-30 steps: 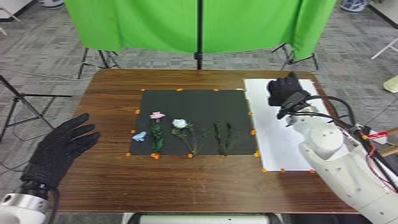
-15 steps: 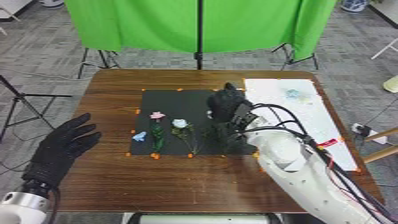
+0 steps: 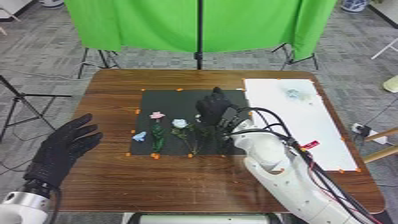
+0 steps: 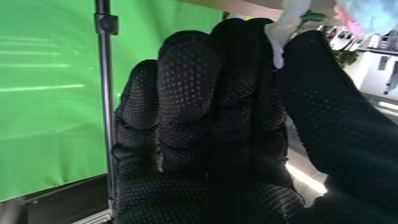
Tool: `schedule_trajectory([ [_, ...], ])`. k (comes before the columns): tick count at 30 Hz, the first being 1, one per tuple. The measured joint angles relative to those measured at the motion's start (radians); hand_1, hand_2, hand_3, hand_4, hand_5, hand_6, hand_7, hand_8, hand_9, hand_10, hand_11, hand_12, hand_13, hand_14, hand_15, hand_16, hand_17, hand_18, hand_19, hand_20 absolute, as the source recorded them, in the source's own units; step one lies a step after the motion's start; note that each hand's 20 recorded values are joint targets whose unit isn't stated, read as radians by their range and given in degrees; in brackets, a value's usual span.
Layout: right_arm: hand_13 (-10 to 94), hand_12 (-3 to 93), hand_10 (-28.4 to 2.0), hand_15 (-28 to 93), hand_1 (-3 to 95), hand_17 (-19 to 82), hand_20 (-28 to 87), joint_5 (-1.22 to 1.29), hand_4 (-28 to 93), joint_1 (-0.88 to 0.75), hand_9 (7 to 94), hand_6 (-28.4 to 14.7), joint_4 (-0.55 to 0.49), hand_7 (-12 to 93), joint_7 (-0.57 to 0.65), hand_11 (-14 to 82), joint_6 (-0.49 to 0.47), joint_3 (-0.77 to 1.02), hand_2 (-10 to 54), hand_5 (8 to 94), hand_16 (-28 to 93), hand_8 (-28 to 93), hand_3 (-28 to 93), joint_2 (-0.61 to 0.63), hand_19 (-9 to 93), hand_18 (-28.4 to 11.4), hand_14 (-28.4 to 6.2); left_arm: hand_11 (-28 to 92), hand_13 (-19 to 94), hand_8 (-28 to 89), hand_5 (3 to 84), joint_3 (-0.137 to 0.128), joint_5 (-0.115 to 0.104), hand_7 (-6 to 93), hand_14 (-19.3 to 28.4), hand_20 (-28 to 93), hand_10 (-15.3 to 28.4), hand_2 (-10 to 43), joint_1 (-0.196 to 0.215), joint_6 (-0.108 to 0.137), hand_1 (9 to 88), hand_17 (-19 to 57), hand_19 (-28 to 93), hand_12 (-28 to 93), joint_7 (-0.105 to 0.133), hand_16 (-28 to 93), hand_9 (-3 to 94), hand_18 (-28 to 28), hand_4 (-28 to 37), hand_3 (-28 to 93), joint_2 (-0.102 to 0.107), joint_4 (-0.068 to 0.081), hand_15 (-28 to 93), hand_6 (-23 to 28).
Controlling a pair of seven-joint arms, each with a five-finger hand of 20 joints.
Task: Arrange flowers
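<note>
Fingers of the left hand sit apart; on the black mat, the blue flower, pink flower and pale rose look light, soft-petalled, best pinched by their stems; nearby, the right hand's fingers are curled, close together.

1. The right hand has moved from the white sheet, right of the black mat, to over the mat's right part, lately edging nearer its middle.
2. The right arm now hides some of the mat's right side.
3. A pale blue flower right of the mat has come into view.
</note>
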Motion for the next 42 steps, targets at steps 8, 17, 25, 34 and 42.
schedule_trajectory([
  [8,71,29.6,-5.5,59,24.6,20,42,-0.015,-28,-0.020,71.4,3.6,-0.042,45,0.000,46.6,-0.181,0.022,-9.5,63.0,25,-24,87,-0.004,72,-18.0,-2.4,32,26,-13,34.2,0.001,0.000,28.2,15.3,9,12.7,0.1,0.000,0.000,26.9,-5.1,50,14,0.000,-1,29.4,22.6,-23.3,72,0.000,0.000,44,2.4],
  [17,66,28.8,-8.9,61,15.4,17,43,0.157,-28,-0.086,66.1,-0.3,-0.167,39,0.008,44.6,-0.234,0.117,-8.4,57.9,24,-23,84,-0.003,71,-19.4,-5.4,32,26,-13,34.2,-0.001,0.000,28.2,15.2,9,12.7,0.1,0.002,0.000,26.9,-5.0,50,14,0.001,-1,29.3,22.6,-23.3,72,-0.001,0.000,44,2.4],
  [25,29,23.3,-13.0,40,16.0,8,32,0.218,-28,-0.082,32.7,-3.9,-0.215,32,0.087,29.9,-0.225,0.192,-0.3,33.1,15,-19,89,0.017,59,-20.4,-10.8,32,26,-13,34.2,-0.001,0.001,28.3,15.2,9,12.7,0.1,0.002,0.000,26.9,-5.1,50,14,0.002,-1,29.3,22.6,-23.3,72,-0.003,0.000,44,2.3],
  [34,15,26.6,-13.4,2,19.0,-1,14,0.202,-28,0.032,16.0,-7.8,0.020,23,0.364,10.2,-0.323,0.279,-5.0,20.8,28,-12,90,0.161,52,-22.0,-16.4,32,26,-13,34.3,-0.007,0.001,28.2,15.2,9,12.8,0.1,0.015,0.001,26.9,-5.0,50,14,0.011,-1,29.3,22.6,-23.3,72,-0.004,-0.002,44,2.4],
  [42,25,21.8,-12.6,15,20.8,6,14,0.198,-28,-0.005,25.5,-5.5,0.176,36,0.367,22.3,-0.312,0.424,-9.5,27.6,23,-21,91,0.257,56,-20.8,-12.5,32,26,-13,34.7,-0.010,0.000,28.1,15.3,9,12.9,0.3,0.020,0.001,27.1,-5.1,50,14,0.014,-1,29.7,22.6,-23.4,72,-0.004,-0.002,44,2.4],
])
